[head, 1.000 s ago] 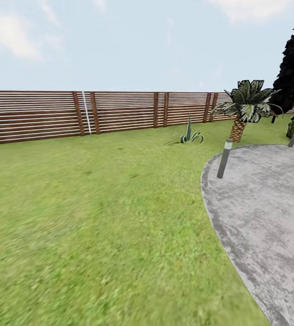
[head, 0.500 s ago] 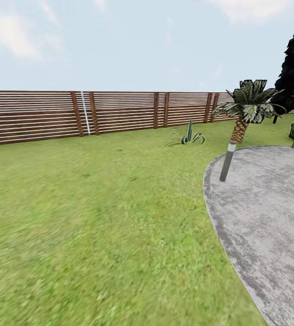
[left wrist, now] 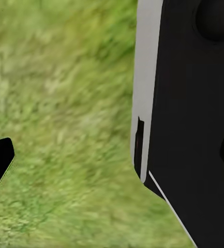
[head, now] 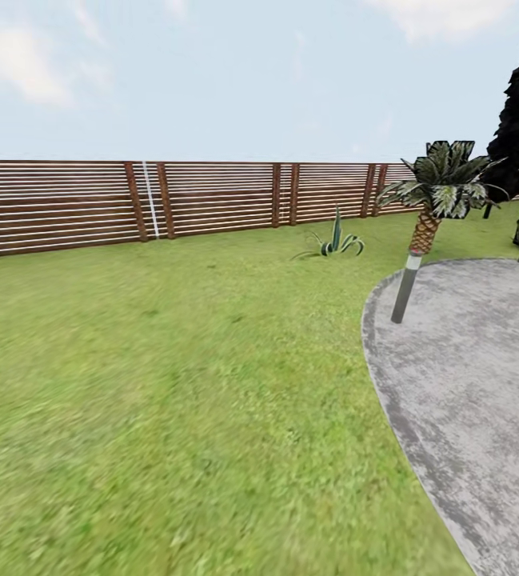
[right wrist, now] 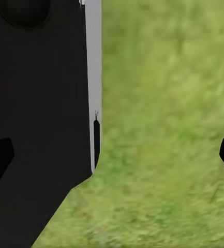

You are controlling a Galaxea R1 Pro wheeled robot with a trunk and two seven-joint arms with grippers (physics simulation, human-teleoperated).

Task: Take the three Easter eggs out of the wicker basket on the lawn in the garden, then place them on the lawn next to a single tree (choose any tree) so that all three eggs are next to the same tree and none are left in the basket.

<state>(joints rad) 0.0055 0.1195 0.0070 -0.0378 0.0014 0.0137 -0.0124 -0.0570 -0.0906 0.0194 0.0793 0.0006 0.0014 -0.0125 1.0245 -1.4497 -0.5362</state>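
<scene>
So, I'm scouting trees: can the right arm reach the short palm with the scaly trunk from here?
Probably not. The short scaly-trunked palm stands far off, beyond the mottled green lawn and the grey paved patio; the right end effector hangs open over nearby grass.

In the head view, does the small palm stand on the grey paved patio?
No, the palm is rooted in the lawn, beyond the patio's edge.

Lawn and garden, seen while under way

The lawn (head: 171,384), mottled green grass, spreads from 6 o'clock up to the brown slat fence (head: 211,200) running from 9 to 1 o'clock at the garden's edge; its curved border meets grey paving at 3 to 5 o'clock, and both wrist views look down on blurred grass (left wrist: 60,103)
</scene>
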